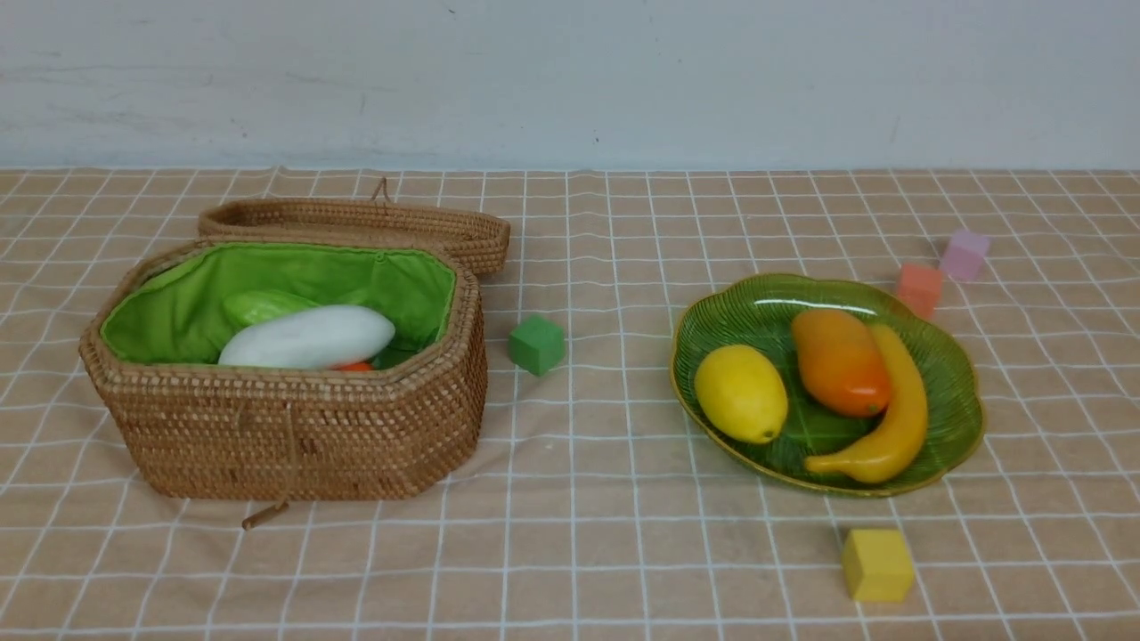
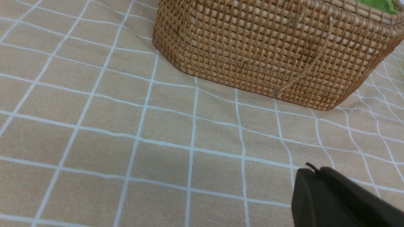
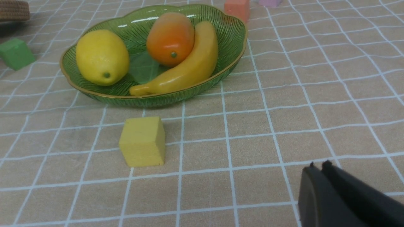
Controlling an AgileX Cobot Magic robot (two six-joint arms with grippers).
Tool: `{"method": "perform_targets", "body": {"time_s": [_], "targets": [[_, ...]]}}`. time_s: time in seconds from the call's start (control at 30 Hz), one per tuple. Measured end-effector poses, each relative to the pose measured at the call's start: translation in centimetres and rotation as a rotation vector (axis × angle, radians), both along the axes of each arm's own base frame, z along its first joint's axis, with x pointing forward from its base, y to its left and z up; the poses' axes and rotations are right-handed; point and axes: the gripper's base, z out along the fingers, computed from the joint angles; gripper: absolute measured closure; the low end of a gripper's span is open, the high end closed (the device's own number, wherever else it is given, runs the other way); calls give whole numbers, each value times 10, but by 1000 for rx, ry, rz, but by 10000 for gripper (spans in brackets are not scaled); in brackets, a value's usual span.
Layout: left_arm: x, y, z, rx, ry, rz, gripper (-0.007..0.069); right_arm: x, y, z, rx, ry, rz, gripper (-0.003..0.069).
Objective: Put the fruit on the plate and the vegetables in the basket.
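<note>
The green glass plate (image 1: 953, 392) holds the yellow lemon (image 1: 740, 393), the orange mango-like fruit (image 1: 839, 361) and the banana (image 1: 891, 423). They also show in the right wrist view: plate (image 3: 233, 34), lemon (image 3: 101, 57), mango (image 3: 170, 38), banana (image 3: 186, 71). The wicker basket (image 1: 294, 436) with green lining holds the white radish (image 1: 307, 338), the light-green cucumber (image 1: 263, 305) and a bit of orange carrot (image 1: 356, 366); the eggplant is hidden. My left gripper (image 2: 311, 168) is shut and empty, near the basket's wall (image 2: 252, 47). My right gripper (image 3: 317, 165) is shut and empty.
Foam cubes lie on the checked cloth: green (image 1: 536, 344) between basket and plate, yellow (image 1: 877, 563) in front of the plate, salmon (image 1: 918, 288) and lilac (image 1: 964, 254) behind it. The basket's lid (image 1: 356, 223) lies open behind the basket. Neither arm shows in the front view.
</note>
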Motion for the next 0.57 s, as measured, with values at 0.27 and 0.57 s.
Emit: {"method": "perform_targets", "body": {"time_s": [0.27,0.57], "targets": [[0,0,0,-1,0,0,637,0,0,0,0,0,0,610],[0,0,0,-1,0,0,633,0,0,0,0,0,0,597]]}}
